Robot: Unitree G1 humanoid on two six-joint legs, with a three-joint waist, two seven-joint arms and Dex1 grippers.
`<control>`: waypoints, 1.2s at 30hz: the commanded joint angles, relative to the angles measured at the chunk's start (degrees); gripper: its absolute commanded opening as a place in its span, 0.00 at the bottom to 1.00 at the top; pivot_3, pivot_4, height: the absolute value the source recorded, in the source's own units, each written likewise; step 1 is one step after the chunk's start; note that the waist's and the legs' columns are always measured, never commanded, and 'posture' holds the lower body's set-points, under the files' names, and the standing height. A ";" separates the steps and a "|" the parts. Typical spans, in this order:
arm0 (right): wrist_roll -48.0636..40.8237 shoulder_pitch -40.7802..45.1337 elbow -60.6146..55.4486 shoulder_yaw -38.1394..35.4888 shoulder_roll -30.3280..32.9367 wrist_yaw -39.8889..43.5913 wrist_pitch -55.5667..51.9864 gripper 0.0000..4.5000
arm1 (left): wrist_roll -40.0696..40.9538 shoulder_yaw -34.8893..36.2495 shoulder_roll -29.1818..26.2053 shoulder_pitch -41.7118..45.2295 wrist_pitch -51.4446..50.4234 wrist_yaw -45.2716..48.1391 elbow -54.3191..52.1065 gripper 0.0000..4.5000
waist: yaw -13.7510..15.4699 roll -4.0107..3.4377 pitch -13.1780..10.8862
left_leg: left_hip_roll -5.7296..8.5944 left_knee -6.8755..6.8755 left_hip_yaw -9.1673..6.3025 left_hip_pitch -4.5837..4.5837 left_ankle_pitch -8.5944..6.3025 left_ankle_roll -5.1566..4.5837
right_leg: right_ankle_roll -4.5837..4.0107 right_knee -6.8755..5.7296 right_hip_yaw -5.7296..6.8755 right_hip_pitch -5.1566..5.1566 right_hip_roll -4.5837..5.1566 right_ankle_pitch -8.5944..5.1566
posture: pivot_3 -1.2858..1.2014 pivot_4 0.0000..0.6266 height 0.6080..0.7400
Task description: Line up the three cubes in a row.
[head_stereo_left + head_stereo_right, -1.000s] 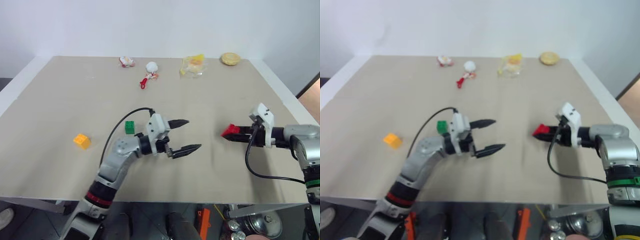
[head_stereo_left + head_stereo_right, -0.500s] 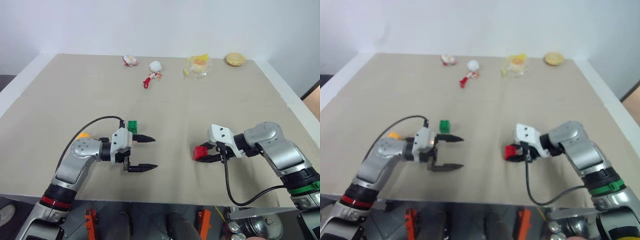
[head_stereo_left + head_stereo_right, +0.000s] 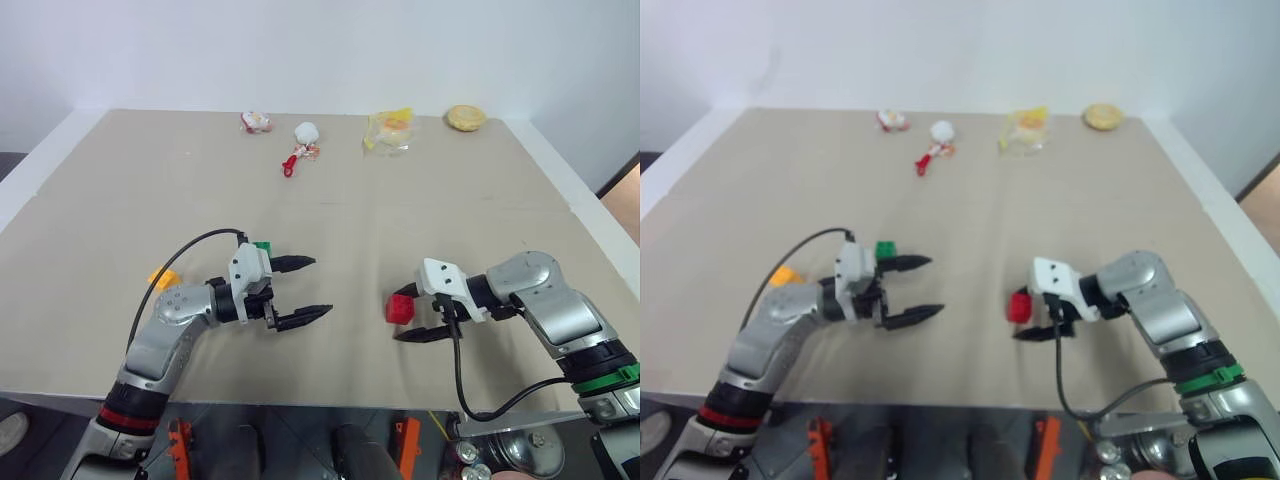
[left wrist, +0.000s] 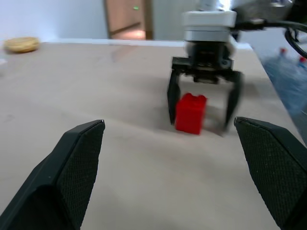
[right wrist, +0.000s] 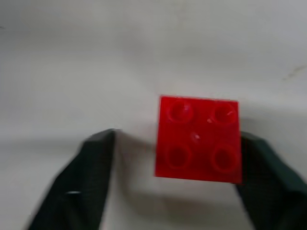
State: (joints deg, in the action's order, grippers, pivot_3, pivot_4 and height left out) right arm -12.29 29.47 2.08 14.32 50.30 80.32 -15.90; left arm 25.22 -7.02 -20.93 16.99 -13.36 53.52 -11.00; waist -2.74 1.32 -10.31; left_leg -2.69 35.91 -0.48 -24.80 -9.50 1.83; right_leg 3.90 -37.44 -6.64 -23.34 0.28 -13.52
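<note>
Moved: the right gripper [image 3: 413, 316] has swung in from the right side of the frame to centre right, and the red cube [image 3: 400, 308] it carried pinched a second ago now sits on the table [image 3: 120, 180] between parted fingers. The left gripper [image 3: 308, 291] has drawn back toward lower left.
Right gripper: fingers apart, straddling the red cube; in the right wrist view one finger [image 5: 261, 167] touches the cube's side while the other [image 5: 86, 177] stands clear with bare table between.
Left gripper: fingers spread wide, empty, pointing toward the red cube across open table.
Red cube: studs up, flat on the table, right of centre, lower half of the frame.
Green cube [image 3: 262, 246]: just behind the left gripper, partly hidden by its white housing.
Yellow cube [image 3: 163, 279]: left of the green cube, partly behind the left forearm, nearest the left edge.
Open room: a bare stretch lies between the two grippers; the middle of the table up to the far edge is free.
Edges: small toys [image 3: 300, 140], a snack bag [image 3: 389, 130] and a round biscuit [image 3: 463, 118] sit along the far edge, well apart from the cubes. The red cube is nearer the front edge than the far one.
</note>
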 commanded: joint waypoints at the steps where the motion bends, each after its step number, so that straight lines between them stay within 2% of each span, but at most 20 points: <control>1: -5.29 0.62 -4.62 -4.81 0.89 1.23 -3.76 0.98 | 0.30 2.97 1.24 -1.28 -1.50 -6.89 -5.26 1.00 | 0.02 0.01 -0.01 | 0.00 0.01 -0.01 0.00 0.00 0.00 | 0.00 0.00 0.01 0.00 0.00 0.00 | 0.52 0.24 1.00; 5: -12.95 3.50 -7.33 -9.93 -1.33 -1.09 -11.11 0.98 | -6.16 6.56 7.56 -0.62 -2.85 -24.98 -6.72 1.00 | 0.07 0.04 -0.02 | 0.02 0.16 -0.02 -0.01 0.01 0.00 | 0.06 0.00 0.00 0.06 0.01 0.09 | 0.52 0.24 1.00; 9: -13.32 4.92 -7.07 -10.18 -5.01 -5.79 -12.84 0.98 | -16.24 5.64 13.27 0.03 -3.77 -40.33 -6.25 1.00 | 0.04 0.11 -0.01 | 0.02 0.29 -0.05 0.01 0.02 0.01 | 0.08 0.01 0.00 0.12 -0.03 0.21 | 0.52 0.24 1.00; 13: -12.14 6.66 -5.19 -9.23 -7.88 -7.50 -12.37 0.98 | -21.60 3.93 17.51 -0.16 -4.61 -47.83 -4.67 1.00 | 0.05 0.11 -0.01 | 0.06 0.38 -0.04 -0.10 0.03 0.03 | 0.11 0.01 -0.02 0.07 -0.01 0.24 | 0.52 0.24 1.00; 17: -10.87 9.05 -1.81 -8.17 -9.43 -7.60 -11.07 0.98 | -24.67 3.61 19.47 1.13 -6.11 -51.99 0.13 1.00 | 0.05 0.11 -0.01 | 0.05 0.35 -0.06 -0.15 0.03 0.03 | 0.12 0.01 -0.02 0.00 -0.04 0.25 | 0.52 0.24 1.00; 21: -9.97 12.37 2.85 -8.60 -12.13 -9.51 -9.46 0.98 | -24.67 6.16 21.28 2.92 -7.77 -55.68 4.36 1.00 | -0.01 0.12 -0.02 | 0.05 0.35 -0.05 -0.16 0.03 0.03 | 0.12 0.01 -0.03 -0.03 -0.05 0.25 | 0.52 0.24 1.00; 27: -8.53 15.42 6.81 -8.29 -14.53 -10.54 -7.60 0.98 | -24.25 5.07 22.93 3.94 -8.75 -54.96 7.68 1.00 | 0.01 0.12 -0.02 | 0.07 0.32 -0.08 -0.25 0.03 0.04 | 0.35 0.03 -0.01 -0.05 -0.06 0.34 | 0.52 0.24 1.00; 36: -8.03 15.98 6.12 -8.10 -14.96 -10.21 -8.12 0.98 | -24.44 3.52 23.17 4.79 -10.37 -53.37 9.75 1.00 | 0.02 0.12 -0.02 | 0.08 0.23 -0.12 -0.27 0.02 0.06 | 0.38 0.05 0.00 -0.08 -0.06 0.31 | 0.52 0.24 1.00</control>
State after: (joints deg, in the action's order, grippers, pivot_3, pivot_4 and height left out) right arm -20.10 43.62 9.26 6.83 35.28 69.88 -24.41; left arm 1.06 -2.54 2.11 20.55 -23.96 -0.35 -0.61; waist -2.72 1.44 -10.33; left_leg -2.62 36.14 -0.61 -25.07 -9.48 1.89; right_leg 4.27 -37.38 -6.64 -23.42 0.22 -13.21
